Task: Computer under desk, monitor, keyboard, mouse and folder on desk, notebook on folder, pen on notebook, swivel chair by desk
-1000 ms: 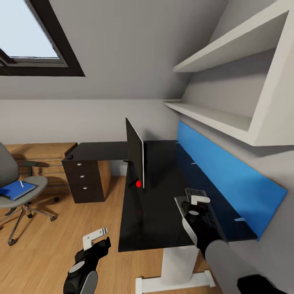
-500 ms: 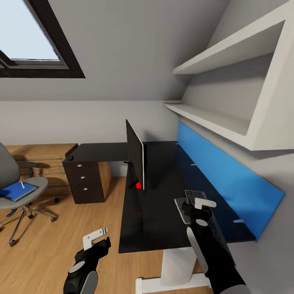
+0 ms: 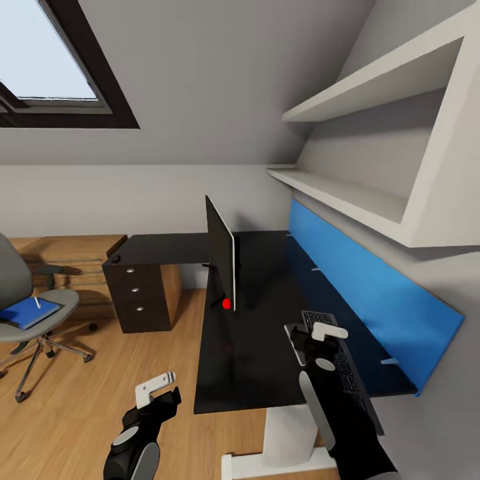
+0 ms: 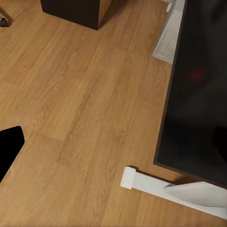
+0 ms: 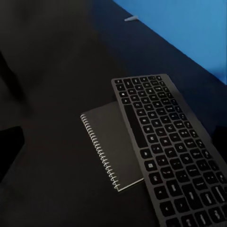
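Over the last second the right arm has been swung inward, so that its forearm now runs straight up the near end of the desk (image 3: 253, 347) rather than in from the side, and the right gripper (image 3: 320, 333) is held above the far part of the keyboard (image 5: 170, 156). Whether its fingers are apart or together cannot be told, and nothing is seen to be carried. The keyboard is laid lengthwise along the desk beside the blue wall panel (image 3: 360, 287), with one long edge overlapping a spiral-bound notebook (image 5: 113, 146); neither has been shifted. The monitor (image 3: 220, 257) is seen edge-on further along the desk, apart from the keyboard. The left gripper (image 3: 157, 393) is hung over the wooden floor just off the desk's edge, unchanged, its state likewise not to be told. The blue folder (image 3: 27, 311), with the pen (image 3: 37, 302) on it, is left on the swivel chair (image 3: 60, 300), well apart from the desk. The keyboard is judged to be placed, and the notebook may be addressed next.
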Robot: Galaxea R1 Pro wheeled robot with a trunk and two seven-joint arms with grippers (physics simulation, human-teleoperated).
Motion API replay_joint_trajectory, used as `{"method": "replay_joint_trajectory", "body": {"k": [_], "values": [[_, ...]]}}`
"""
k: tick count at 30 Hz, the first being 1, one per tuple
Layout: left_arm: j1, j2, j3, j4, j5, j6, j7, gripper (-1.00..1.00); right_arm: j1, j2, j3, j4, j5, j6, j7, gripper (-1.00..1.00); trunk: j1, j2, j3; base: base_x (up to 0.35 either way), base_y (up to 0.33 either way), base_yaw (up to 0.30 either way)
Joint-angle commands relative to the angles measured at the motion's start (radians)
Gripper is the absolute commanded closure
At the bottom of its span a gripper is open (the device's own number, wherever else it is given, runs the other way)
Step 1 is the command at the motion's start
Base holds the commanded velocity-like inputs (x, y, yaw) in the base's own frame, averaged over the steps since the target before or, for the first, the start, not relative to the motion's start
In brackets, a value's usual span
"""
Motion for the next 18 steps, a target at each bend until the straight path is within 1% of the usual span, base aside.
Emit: {"method": "replay_joint_trajectory", "body": {"k": [1, 4, 5, 9, 18], "values": [[-0.001, 0.0, -0.001, -0.001, 0.009, 0.002, 0.009, -1.0, -0.001, 0.002, 0.001, -0.005, -0.009, 0.003, -0.008, -1.0, 0.0, -0.001, -0.001, 0.0, 0.0, 0.0], [-0.001, 0.0, -0.001, -0.001, 0.008, 0.002, 0.009, -1.0, -0.001, 0.005, -0.001, -0.013, -0.022, -0.003, -0.008, -1.0, 0.0, -0.001, -0.001, 0.0, 0.0, 0.0], [-0.001, 0.001, -0.001, -0.001, 0.008, 0.001, 0.01, -1.0, -0.001, 0.002, -0.007, -0.023, -0.073, -0.013, -0.01, -1.0, 0.0, -0.001, -0.001, -0.106, 0.0, 0.0], [0.0, 0.002, -0.001, -0.001, 0.008, 0.0, 0.01, -1.0, -0.001, 0.001, -0.007, -0.023, -0.078, -0.014, -0.011, -1.0, 0.0, -0.001, -0.001, -0.273, 0.0, 0.0], [0.0, 0.002, -0.001, -0.001, 0.008, 0.0, 0.01, -1.0, -0.001, 0.0, -0.009, -0.023, -0.079, -0.016, -0.011, -1.0, 0.0, -0.001, -0.001, -0.33, 0.0, -0.001]]}}
